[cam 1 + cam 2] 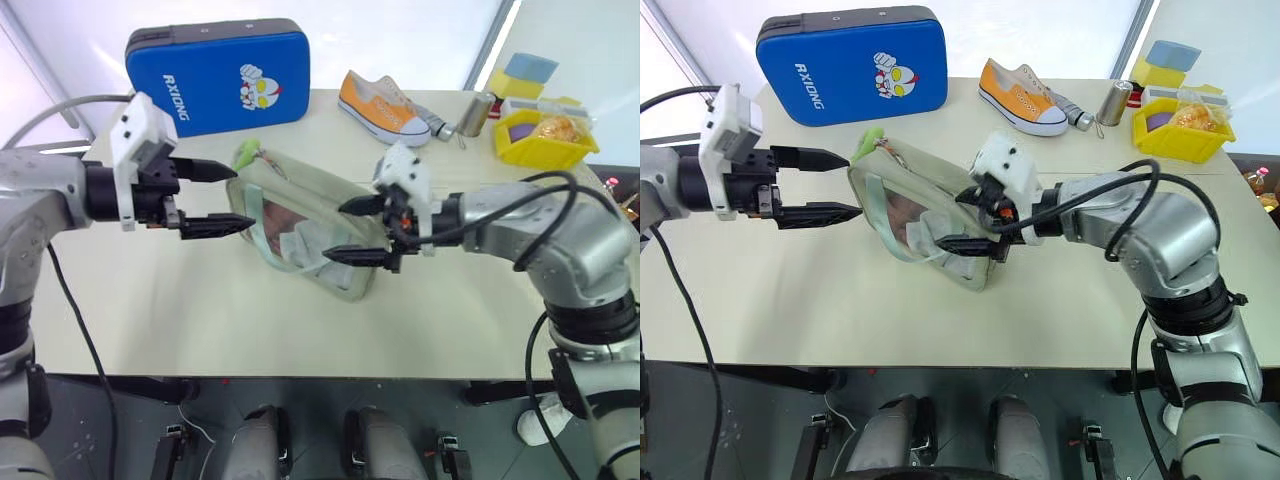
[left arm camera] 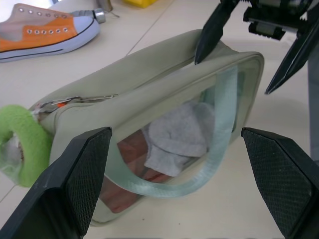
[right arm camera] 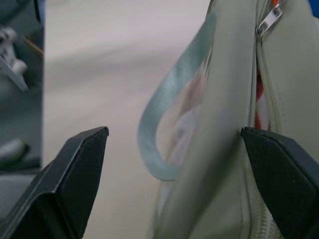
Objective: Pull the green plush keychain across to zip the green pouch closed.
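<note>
green plush keychain (image 1: 247, 153) at far left end of green pouch (image 1: 325, 215), mid-table (image 1: 200, 310). left gripper (image 1: 213, 198) fingers spread, empty, just left of pouch. right gripper (image 1: 350, 231) fingers spread, straddling pouch's near right end, nothing clamped.

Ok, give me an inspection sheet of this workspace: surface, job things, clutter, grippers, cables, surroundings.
Surface: pale table, bare at the front.
Job's things: green pouch lies mid-table, zipper open; green plush keychain at its far-left end, ungripped.
Clutter: blue case, orange shoe, metal can, yellow bin along the far edge.
Grippers: left gripper open, just left of the pouch; right gripper open, over the pouch's right part.
Cables: black cable hangs from the left arm; another loops over the right arm.
Surroundings: white wall behind.
</note>
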You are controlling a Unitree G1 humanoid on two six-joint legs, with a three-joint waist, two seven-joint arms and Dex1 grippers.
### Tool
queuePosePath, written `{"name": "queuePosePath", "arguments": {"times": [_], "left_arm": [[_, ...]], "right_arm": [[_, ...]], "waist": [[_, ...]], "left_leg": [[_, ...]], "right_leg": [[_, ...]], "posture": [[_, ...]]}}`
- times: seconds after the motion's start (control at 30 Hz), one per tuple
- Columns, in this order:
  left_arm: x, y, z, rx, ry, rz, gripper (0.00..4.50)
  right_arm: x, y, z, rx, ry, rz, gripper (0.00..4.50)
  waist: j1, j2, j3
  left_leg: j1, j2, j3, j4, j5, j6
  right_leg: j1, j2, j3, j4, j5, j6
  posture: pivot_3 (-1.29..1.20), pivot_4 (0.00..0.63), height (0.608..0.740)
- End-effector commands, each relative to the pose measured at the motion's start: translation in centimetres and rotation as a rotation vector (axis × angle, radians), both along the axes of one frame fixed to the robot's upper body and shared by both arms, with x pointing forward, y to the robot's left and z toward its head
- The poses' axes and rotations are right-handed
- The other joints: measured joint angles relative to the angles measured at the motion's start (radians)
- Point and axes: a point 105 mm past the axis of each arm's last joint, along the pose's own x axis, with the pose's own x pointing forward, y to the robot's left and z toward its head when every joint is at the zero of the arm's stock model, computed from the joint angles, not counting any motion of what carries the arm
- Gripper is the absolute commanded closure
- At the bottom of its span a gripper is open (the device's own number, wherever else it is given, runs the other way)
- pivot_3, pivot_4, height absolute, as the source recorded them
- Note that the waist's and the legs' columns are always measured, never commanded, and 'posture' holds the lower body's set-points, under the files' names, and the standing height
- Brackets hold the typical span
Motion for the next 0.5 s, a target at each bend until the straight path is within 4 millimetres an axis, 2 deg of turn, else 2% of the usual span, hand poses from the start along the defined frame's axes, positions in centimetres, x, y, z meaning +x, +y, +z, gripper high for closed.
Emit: {"name": "queuePosePath", "arguments": {"times": [0.03,0.1,0.23,0.3,0.43,0.5], "left_arm": [[-0.3,0.1,1.6,-0.027,-0.072,0.021,0.02],[-0.3,0.1,1.8,-0.041,-0.076,0.025,0.0],[-0.1,0.1,1.8,-0.043,-0.084,0.037,0.0],[0.1,0.1,1.8,-0.043,-0.089,0.042,0.0],[0.4,0.0,2.1,-0.06,-0.094,0.037,0.0],[0.7,-0.1,2.1,-0.063,-0.094,0.035,0.0]], "right_arm": [[0.9,0.0,0.2,-0.018,-0.088,-0.017,0.31],[1.1,0.0,0.5,-0.011,-0.098,-0.015,0.99],[1.2,-0.4,1.0,-0.037,-0.143,0.015,3.07],[1.6,-0.9,1.6,-0.078,-0.231,0.036,4.03],[2.8,-1.9,3.8,-0.119,-0.431,0.096,4.03],[3.4,-2.5,4.1,-0.158,-0.478,0.131,4.03]], "waist": [[0.0,0.0,0.0],[0.001,0.0,0.0],[0.002,0.0,0.0],[0.002,0.0,0.0],[0.0,0.0,0.0],[0.0,0.0,0.0]], "left_leg": [[0.0,0.0,0.0,0.0,0.0,0.0],[0.0,0.0,0.0,0.0,0.0,0.0],[0.0,0.0,0.0,0.0,0.0,-0.001],[0.0,0.0,0.0,0.0,0.0,-0.001],[0.0,0.0,0.0,0.0,0.0,0.0],[0.0,0.0,0.0,0.0,0.0,-0.001]], "right_leg": [[0.0,0.0,0.0,0.0,0.0,0.0],[0.0,0.0,0.0,0.0,0.0,0.0],[0.0,0.0,0.0,0.0,0.0,0.0],[0.0,0.0,0.0,0.0,0.0,0.0],[0.0,0.0,0.0,0.0,0.0,0.0],[0.0,0.0,0.0,0.0,0.0,0.0]], "posture": [[0.0,0.15,0.74],[0.0,0.15,0.74],[0.0,0.15,0.74],[0.0,0.15,0.74],[0.0,0.15,0.74],[0.0,0.15,0.74]]}}
